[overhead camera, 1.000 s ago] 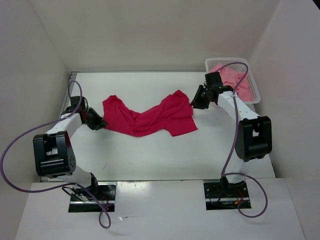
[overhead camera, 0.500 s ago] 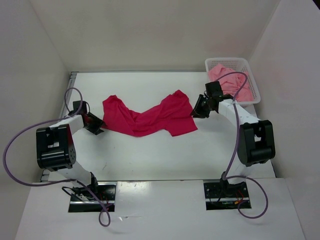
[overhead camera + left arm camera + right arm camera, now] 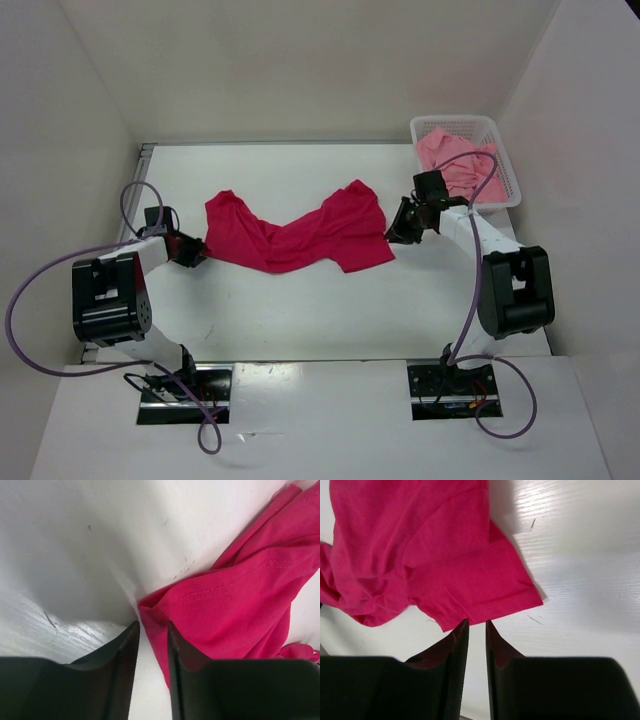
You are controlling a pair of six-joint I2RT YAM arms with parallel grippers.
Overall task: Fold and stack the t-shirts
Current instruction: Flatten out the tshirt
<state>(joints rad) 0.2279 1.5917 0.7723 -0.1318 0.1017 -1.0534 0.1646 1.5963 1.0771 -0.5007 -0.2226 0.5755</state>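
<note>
A bright crimson-magenta t-shirt (image 3: 295, 235) lies crumpled across the middle of the table. A light pink t-shirt (image 3: 455, 155) sits bunched in the basket. My left gripper (image 3: 199, 251) is low at the crimson shirt's left end. In the left wrist view, the shirt's (image 3: 235, 600) corner reaches into the narrow gap of the left gripper (image 3: 151, 632), and white table shows beside it. My right gripper (image 3: 393, 234) is at the shirt's right edge. In the right wrist view, its tips (image 3: 476, 626) stand slightly apart, just short of the shirt's (image 3: 420, 545) hem, holding nothing.
The white mesh basket (image 3: 452, 119) stands at the back right corner, behind the right arm. White walls close in the table on the left, back and right. Purple cables loop from both arms.
The right gripper has come down along the shirt's right edge toward the near corner, its jaws narrowing. The left gripper has dropped slightly nearer and stays at the shirt's left end. The shirt has not moved.
</note>
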